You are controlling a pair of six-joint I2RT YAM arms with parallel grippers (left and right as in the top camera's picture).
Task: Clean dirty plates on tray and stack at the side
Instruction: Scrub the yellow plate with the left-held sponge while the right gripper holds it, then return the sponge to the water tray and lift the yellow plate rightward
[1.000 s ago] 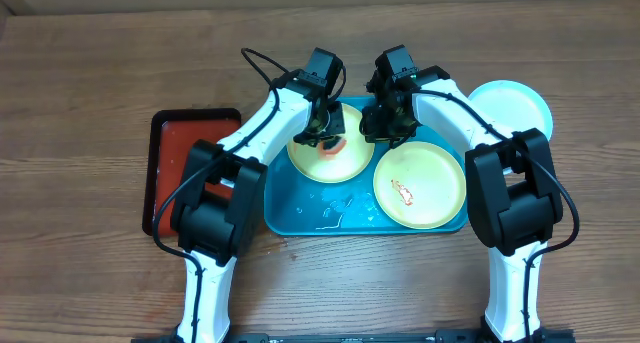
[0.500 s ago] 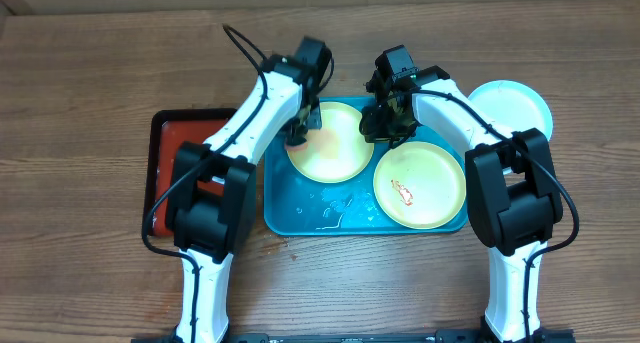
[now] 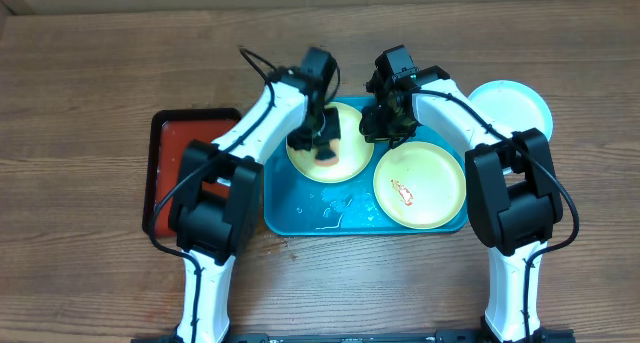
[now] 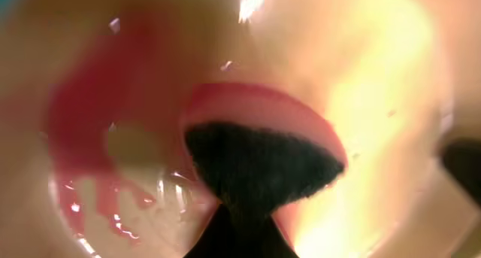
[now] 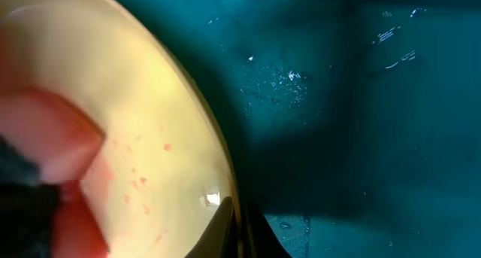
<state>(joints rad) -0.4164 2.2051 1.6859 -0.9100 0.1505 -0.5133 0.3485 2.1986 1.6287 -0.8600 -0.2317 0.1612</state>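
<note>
Surface: a brown wooden table (image 3: pixel 100 63), with a turquoise tray (image 3: pixel 300 208) at centre and a black-rimmed red tray (image 3: pixel 170 163) to its left.

Overhead: Two yellow-green plates lie on the turquoise tray. The rear yellow-green plate (image 3: pixel 350 161) sits under both arms and the front yellow-green plate (image 3: pixel 440 173) carries an orange-red smear. A light blue plate (image 3: pixel 515 103) rests on the table off the tray's right rear corner. The left gripper (image 3: pixel 322 143) is down over the rear plate's centre. The right gripper (image 3: pixel 386 129) is at that plate's right edge.

Left wrist: The view is badly blurred. A pink sponge with a dark face (image 4: pixel 259 160) is pressed to the plate, beside red smears. The jaws are closed on the sponge.

Right wrist: The fingers appear closed on the rear plate's rim, pinning it. Wet tray floor lies beyond.

Assessment: Scrubbing of the rear plate is in hand, and red residue remains. The next move calls for more wiping strokes with the rim held steady. Then comes transfer to the side, probably onto the blue plate.
</note>
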